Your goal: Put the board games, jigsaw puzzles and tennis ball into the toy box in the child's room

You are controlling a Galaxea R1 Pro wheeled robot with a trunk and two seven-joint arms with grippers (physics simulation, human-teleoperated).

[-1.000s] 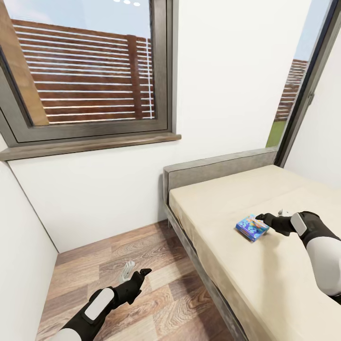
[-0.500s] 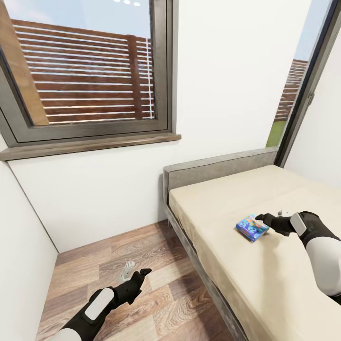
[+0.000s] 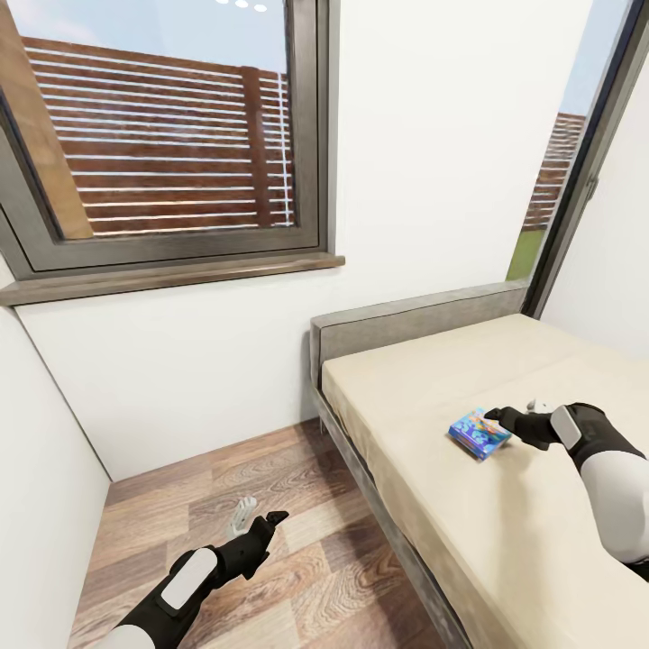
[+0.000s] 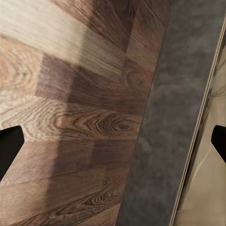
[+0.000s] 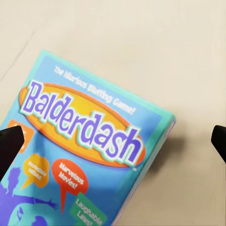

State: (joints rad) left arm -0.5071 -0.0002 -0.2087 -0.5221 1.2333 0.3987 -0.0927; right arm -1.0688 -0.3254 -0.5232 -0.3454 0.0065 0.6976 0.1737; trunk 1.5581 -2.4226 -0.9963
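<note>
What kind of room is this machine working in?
Most likely a bedroom: a bed with a grey headboard stands on a wood floor below a window, and a Balderdash board game lies on the mattress.

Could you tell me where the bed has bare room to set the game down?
Bare mattress lies between the headboard and the blue board game, and nearer along the bed edge. It is crowded only where the right gripper meets the game.

Glossy printed cardboard board game (image 3: pixel 479 433) on matt cloth bed (image 3: pixel 505 541); wood-grain floor (image 3: pixel 270 487).
</note>
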